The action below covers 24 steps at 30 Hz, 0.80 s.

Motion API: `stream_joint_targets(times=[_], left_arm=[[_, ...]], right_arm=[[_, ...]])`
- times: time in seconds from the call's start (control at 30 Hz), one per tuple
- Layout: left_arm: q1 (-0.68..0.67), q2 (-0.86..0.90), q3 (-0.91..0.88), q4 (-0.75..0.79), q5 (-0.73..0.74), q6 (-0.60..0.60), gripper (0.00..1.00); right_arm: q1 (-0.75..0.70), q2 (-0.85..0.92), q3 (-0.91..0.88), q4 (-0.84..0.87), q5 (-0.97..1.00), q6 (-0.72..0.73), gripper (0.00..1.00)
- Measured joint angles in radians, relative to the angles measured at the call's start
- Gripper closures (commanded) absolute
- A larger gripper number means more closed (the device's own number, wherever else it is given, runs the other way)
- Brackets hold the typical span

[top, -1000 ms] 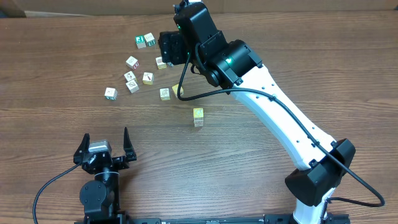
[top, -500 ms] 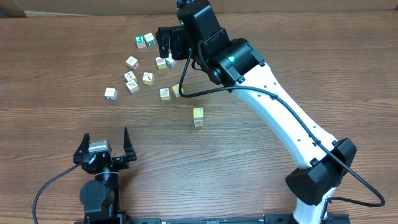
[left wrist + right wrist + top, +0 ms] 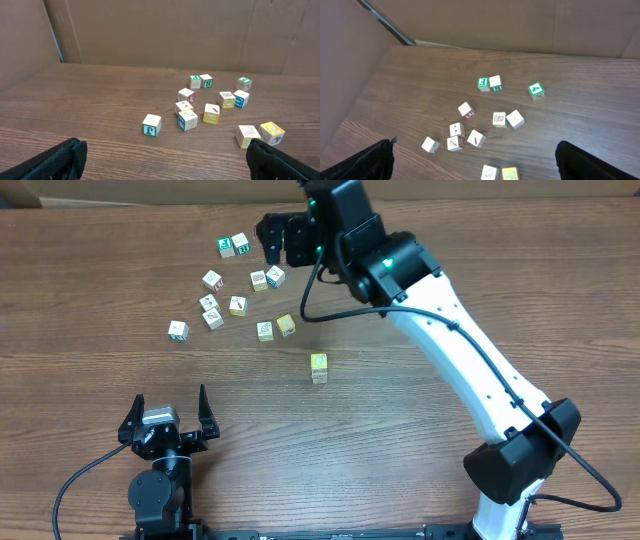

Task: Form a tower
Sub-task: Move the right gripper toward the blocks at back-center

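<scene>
Resting nearest the base, the left gripper [image 3: 170,398] sits low over the brown wooden table [image 3: 100,370] with its black fingers spread and nothing between them. Beyond it, well apart from everything else, stands the tower [image 3: 318,366], a narrow stack of small wooden cubes. From above it shows a yellow top face with a paler side beneath, and this angle does not let me count its cubes. Farther out, the loose wooden cubes [image 3: 238,305] lie scattered, some in touching pairs. Farthest of all, the right gripper [image 3: 276,242] has drawn back toward the table's far edge and spread its jaws wide. That uncovers a yellow-marked cube [image 3: 259,279] and a blue-marked cube [image 3: 275,276], both partly hidden a moment ago. It carries nothing, so this reach has probably added no cube to the tower.
</scene>
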Motion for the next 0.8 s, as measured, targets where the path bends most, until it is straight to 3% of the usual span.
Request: stream_joint_targets(times=[0.6, 0.8], left_arm=[[0.0, 0.0, 0.0, 0.0, 0.0, 0.0, 0.0], [0.0, 0.0, 0.0, 0.0, 0.0, 0.0, 0.0]], right_arm=[[-0.01, 0.282, 0.002, 0.119, -0.053, -0.128, 0.0], [-0.01, 0.371, 0.002, 0.176, -0.057, -0.174, 0.05]])
